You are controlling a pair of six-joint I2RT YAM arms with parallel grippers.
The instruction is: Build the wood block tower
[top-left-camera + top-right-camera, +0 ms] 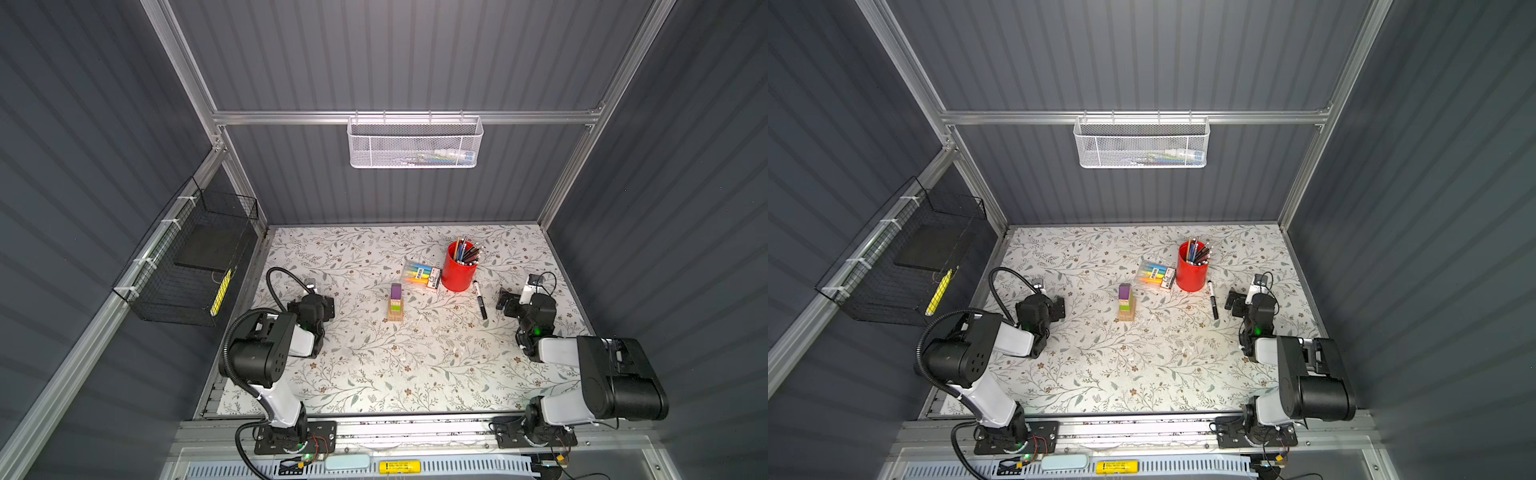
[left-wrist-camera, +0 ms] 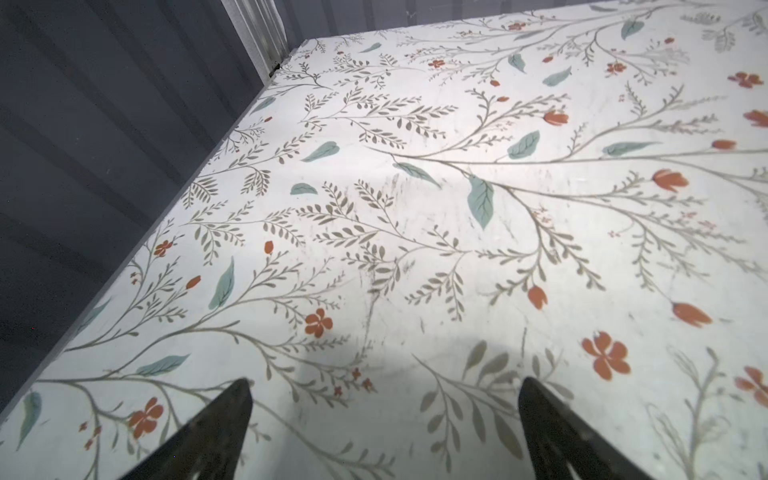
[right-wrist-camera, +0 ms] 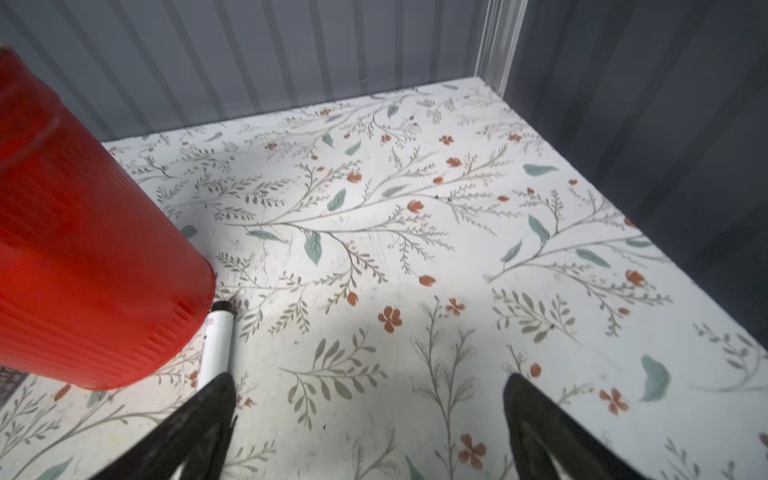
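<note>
The tower (image 1: pixel 396 304) stands upright mid-worktop (image 1: pixel 415 374), purple block (image 1: pixel 397 291) on top, no loose blocks visible: looks finished. Left tool (image 2: pixel 385 381) and right tool (image 3: pixel 370 376) gape wide, empty, by opposite side edges.

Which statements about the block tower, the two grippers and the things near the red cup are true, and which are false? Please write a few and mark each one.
1. The tower stands upright near the middle of the table, and no gripper touches it. True.
2. The top block of the tower is lime green. False: the purple block is on top, and the green block sits lower.
3. The left gripper and the right gripper are both open and empty. True.
4. The black pen with the white barrel stands inside the cup. False: this marker lies flat on the table, beside the red cup.
</note>
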